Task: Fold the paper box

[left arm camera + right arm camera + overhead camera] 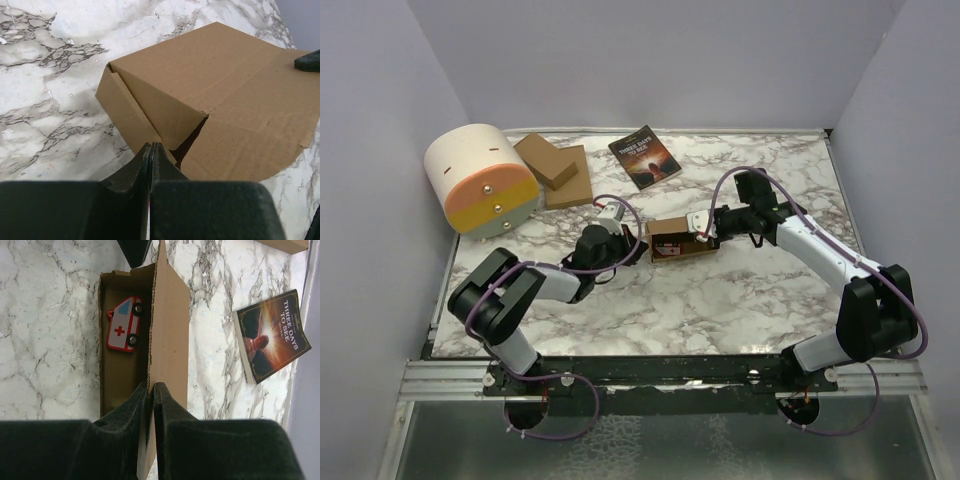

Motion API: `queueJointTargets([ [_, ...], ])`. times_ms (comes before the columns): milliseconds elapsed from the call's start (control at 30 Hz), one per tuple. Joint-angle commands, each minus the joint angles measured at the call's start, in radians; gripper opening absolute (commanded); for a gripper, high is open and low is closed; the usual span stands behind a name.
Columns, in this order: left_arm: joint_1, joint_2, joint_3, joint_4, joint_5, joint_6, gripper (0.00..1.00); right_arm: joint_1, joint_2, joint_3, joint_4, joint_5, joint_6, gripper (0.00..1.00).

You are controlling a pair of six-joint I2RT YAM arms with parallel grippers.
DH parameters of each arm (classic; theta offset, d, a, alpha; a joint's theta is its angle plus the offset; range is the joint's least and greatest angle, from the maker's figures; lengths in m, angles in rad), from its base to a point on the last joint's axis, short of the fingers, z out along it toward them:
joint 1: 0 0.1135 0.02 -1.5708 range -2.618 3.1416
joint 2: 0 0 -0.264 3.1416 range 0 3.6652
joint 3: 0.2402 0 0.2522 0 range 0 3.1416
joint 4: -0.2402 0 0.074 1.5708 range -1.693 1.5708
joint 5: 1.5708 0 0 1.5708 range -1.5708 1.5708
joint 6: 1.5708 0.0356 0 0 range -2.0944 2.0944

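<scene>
Paper box lies half-formed at the centre of the marble table in the overhead view, between two robot arms that meet over it. The right gripper, at the bottom of its wrist view, is clamped on the edge of the box's upright flap, with the cardboard running visibly between its fingers. A toy ambulance rests in the open tray to the left of that flap. The left gripper, bottom centre of its own view, has its fingers pressed together, tips at the box's near corner where a side wall is folded up. Whether a sliver of cardboard is caught between them cannot be told. A book lies above the box in the overhead frame and a stack of cardboard pieces sits at upper left, both well apart from the work. The box looks light and thin: stiff across its flat panels, willing to bend along its creases, easy to dent or tear at the corners. A pinch on a free flap edge near a crease seems the soundest hold, with a steadying touch on the opposite wall. The loose toy may slide if the tray tips.
</scene>
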Motion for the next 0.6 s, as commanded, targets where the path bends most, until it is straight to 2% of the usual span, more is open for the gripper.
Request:
queueJointTargets([
  [0,0.009,0.053,0.03,0.144,0.076,-0.07,0.01,0.007,0.015,0.002,-0.007,-0.033,0.012,0.09],
  [367,0.009,0.129,0.055,0.176,0.119,-0.098,0.02,0.007,0.02,-0.014,-0.005,-0.041,0.01,0.09],
  [567,0.015,0.082,-0.002,0.122,0.068,-0.097,0.03,0.007,0.021,-0.021,-0.016,-0.027,0.001,0.09],
])
